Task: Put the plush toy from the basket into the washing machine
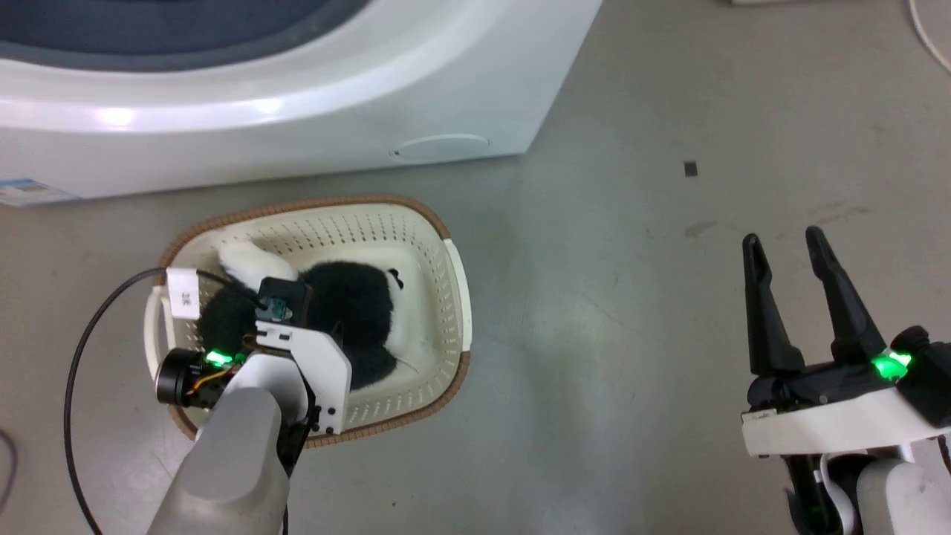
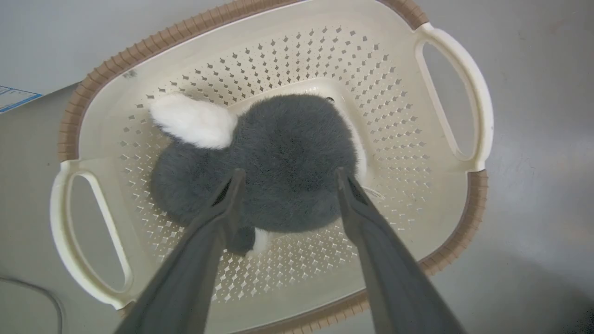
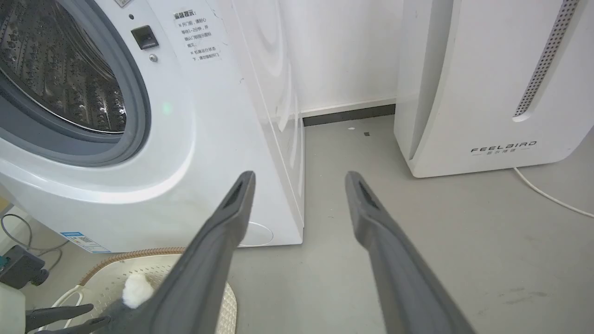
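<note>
The plush toy [image 1: 356, 305] lies in the basket [image 1: 446, 297] on the floor, just in front of the washing machine [image 1: 297, 111]. In the left wrist view my left gripper [image 2: 290, 172] is open and points down into the basket [image 2: 394, 116], its fingertips straddling the dark fluffy body of the plush toy [image 2: 287, 134]. Whether they touch the fur I cannot tell. My right gripper [image 1: 781, 238] hangs open over bare floor to the right, holding nothing. The right wrist view looks past the right gripper [image 3: 300, 175] at the washing machine [image 3: 195, 148], whose steel drum shows through the porthole.
A white FEELBIRD appliance [image 3: 487, 83] stands right of the washing machine, with a strip of grey floor between them. A grey cable [image 1: 74, 371] loops on the floor left of the basket. A white cord [image 3: 552, 197] runs along the floor at the right.
</note>
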{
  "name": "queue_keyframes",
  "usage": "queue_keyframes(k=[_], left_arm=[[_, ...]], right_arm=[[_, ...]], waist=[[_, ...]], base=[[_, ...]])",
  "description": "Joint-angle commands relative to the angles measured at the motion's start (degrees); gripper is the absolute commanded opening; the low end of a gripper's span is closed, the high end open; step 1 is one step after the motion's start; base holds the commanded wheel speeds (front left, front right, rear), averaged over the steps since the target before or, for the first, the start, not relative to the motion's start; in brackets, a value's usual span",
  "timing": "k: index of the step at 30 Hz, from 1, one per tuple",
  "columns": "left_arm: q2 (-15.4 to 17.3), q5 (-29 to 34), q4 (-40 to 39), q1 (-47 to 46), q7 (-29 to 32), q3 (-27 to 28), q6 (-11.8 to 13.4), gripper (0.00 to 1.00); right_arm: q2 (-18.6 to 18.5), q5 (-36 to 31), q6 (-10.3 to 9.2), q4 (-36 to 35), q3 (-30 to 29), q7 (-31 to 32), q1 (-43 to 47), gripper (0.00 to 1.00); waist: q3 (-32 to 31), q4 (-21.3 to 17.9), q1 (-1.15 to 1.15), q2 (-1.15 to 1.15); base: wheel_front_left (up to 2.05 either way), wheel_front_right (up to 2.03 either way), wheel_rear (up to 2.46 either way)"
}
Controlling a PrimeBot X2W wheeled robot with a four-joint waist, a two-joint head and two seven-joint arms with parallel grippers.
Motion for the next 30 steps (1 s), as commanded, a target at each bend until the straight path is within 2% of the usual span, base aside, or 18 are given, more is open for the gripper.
queue_keyframes(k=[1,19,30], left_arm=[[0.6,-0.4,2.2,-2.7,0.8,-0.7,-0.1,1.00],[3.3,-1.9,13.4,-13.9,5.8,-4.1,0.2,1.00],[4.3,-3.1,19.9,-19.7,5.7,-6.0,0.9,1.00]], right_arm=[[0.0,0.8,-0.02,-0.8,0.2,-0.7,-1.6,1.00],[0.0,4.3,-0.03,-2.8,1.3,-3.0,-4.8,1.00],[0.0,6.3,-0.04,-3.7,2.2,-4.3,-6.5,1.00]], waist=[[2.6,-0.7,-0.01,0.00],[13.1,-2.8,-0.01,0.00],[18.3,-4.0,-0.01,0.00]], base=[[0.00,0.00,0.00],[0.00,0.00,0.00],[0.00,0.00,0.00]])
